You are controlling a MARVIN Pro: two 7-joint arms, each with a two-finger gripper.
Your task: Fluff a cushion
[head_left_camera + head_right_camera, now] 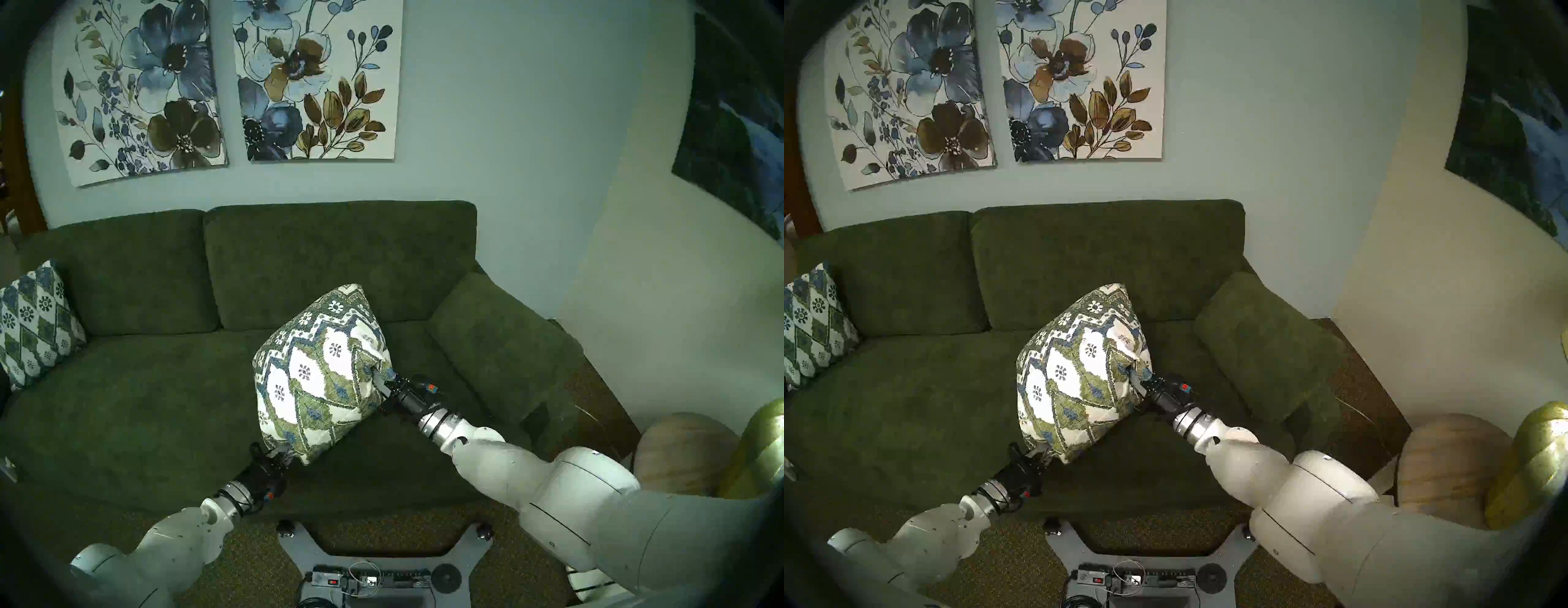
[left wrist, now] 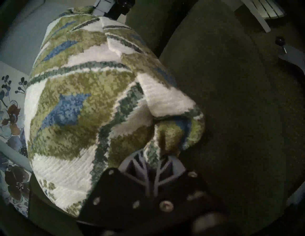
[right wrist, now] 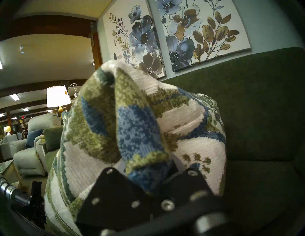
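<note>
The cushion [image 1: 316, 375], white with olive-green and blue diamonds and dark flower motifs, is held up over the sofa seat, tilted on a corner. My left gripper [image 1: 285, 455] is shut on its near bottom corner. My right gripper [image 1: 379, 379] is shut on its right corner, the fabric bunched there. In the left wrist view the cushion [image 2: 79, 105] fills the left half, its corner pinched at my left gripper [image 2: 163, 154]. In the right wrist view the cushion [image 3: 137, 131] folds into my right gripper [image 3: 156, 171].
The dark green sofa [image 1: 140, 407] spans the view, with a green armrest [image 1: 500, 339] on the right. A second, bluer patterned pillow [image 1: 36, 325] leans at the sofa's left end. A round wooden tabletop [image 1: 679, 450] and a gold object [image 1: 759, 454] stand at the right. My base [image 1: 369, 569] is below.
</note>
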